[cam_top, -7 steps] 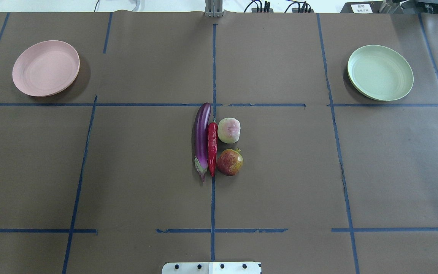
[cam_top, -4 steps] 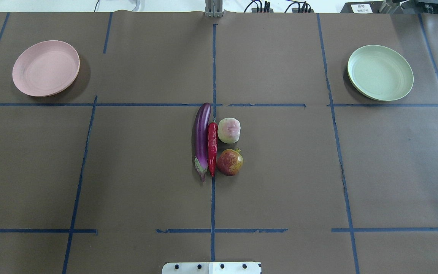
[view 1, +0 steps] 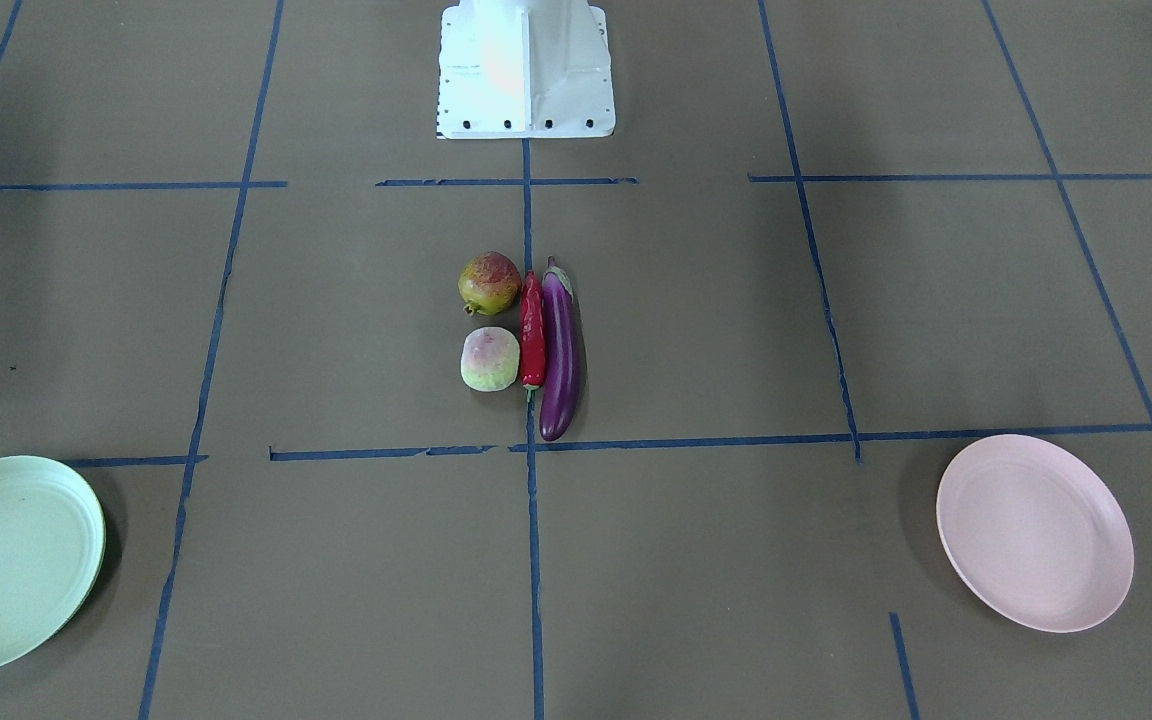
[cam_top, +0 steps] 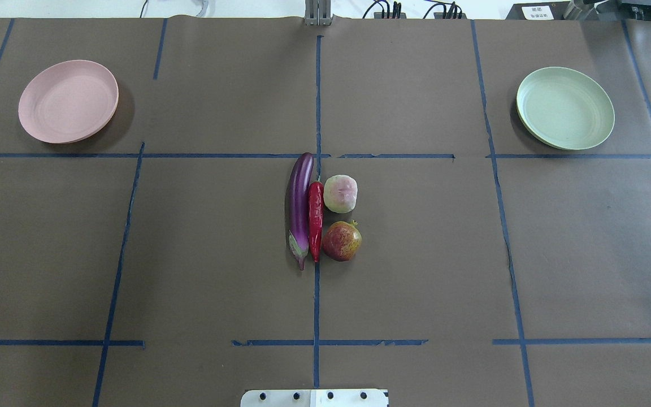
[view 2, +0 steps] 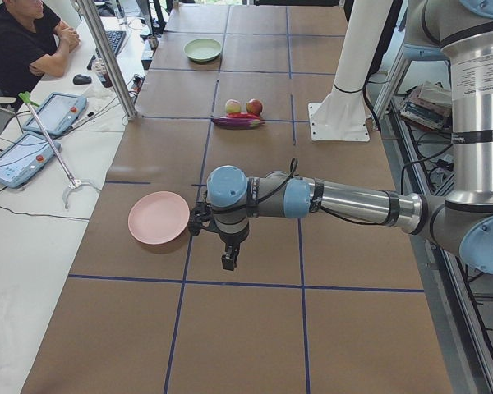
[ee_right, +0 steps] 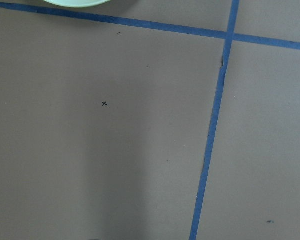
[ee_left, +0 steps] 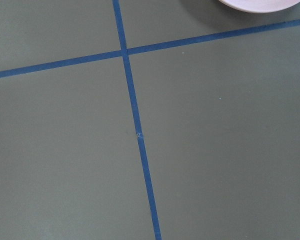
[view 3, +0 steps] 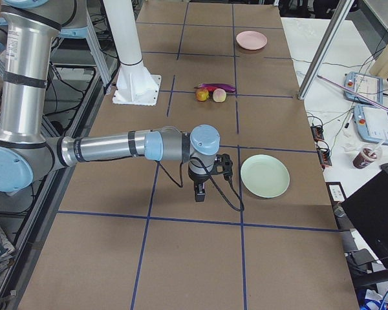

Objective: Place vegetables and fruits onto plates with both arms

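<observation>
The purple eggplant [cam_top: 300, 206], the red chili pepper [cam_top: 315, 219], the pale green fruit [cam_top: 340, 194] and the dark red fruit [cam_top: 342, 241] lie close together at the table's middle. The pink plate [cam_top: 68, 102] sits far left and the mint green plate [cam_top: 565, 108] far right, both empty. Neither arm shows in the overhead view. In the exterior left view my left gripper [view 2: 228, 261] hangs over the table beside the pink plate [view 2: 158, 217]. In the exterior right view my right gripper [view 3: 200, 194] hangs beside the green plate [view 3: 264, 175]. I cannot tell whether either is open or shut.
The white base block [view 1: 526, 70] stands at the robot's edge of the table. Blue tape lines [cam_top: 317, 305] cross the brown table cover. An operator [view 2: 25, 41] sits at a side desk with tablets [view 2: 16, 156], beyond a metal pole [view 2: 107, 57].
</observation>
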Tool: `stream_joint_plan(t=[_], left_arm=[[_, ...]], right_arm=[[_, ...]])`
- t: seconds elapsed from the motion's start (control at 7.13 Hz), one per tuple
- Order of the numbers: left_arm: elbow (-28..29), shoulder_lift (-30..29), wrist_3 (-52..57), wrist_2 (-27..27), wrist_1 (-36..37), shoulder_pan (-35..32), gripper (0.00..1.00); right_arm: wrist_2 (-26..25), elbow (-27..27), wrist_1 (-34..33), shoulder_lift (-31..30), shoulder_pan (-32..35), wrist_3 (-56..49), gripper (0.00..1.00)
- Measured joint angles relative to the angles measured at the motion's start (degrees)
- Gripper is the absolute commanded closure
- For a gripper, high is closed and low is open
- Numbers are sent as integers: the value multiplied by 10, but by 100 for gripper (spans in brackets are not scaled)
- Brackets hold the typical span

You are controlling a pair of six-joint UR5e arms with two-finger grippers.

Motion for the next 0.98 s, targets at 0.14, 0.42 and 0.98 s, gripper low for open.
stream_joint_plan(t=[0.14, 0.42, 0.98], left_arm=[[0, 0, 0, 0, 0, 0, 0], [0, 0, 0, 0, 0, 0, 0], [1, -1, 0, 0, -1, 1, 0]], right_arm=[[-1, 13, 0, 0, -15, 4, 0], [-1, 56, 25, 15, -81, 80, 0], [-47, 72, 148, 170, -293, 557, 0]])
